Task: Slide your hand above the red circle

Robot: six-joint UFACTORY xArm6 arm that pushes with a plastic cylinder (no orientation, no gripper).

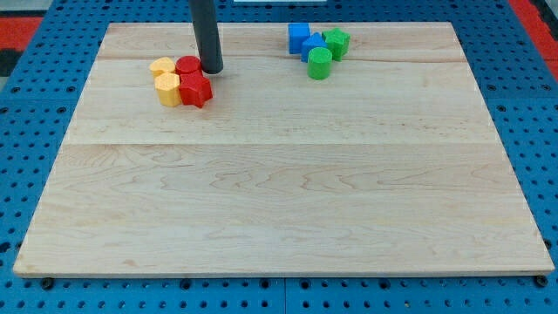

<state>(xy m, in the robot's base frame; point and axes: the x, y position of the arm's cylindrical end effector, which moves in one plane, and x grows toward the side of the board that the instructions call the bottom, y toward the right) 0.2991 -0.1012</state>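
Observation:
The red circle (187,64) lies near the view's top left on the wooden board (279,174), in a tight cluster. My tip (212,69) rests on the board just right of the red circle, touching or nearly touching it. A red star-shaped block (196,88) lies right below the circle. A yellow block (161,65) lies left of the circle and a yellow hexagon-like block (167,89) lies below that.
A second cluster sits at the view's top right of centre: a blue cube (298,37), a blue block (313,47), a green star-like block (336,42) and a green cylinder (319,63). Blue pegboard (26,131) surrounds the board.

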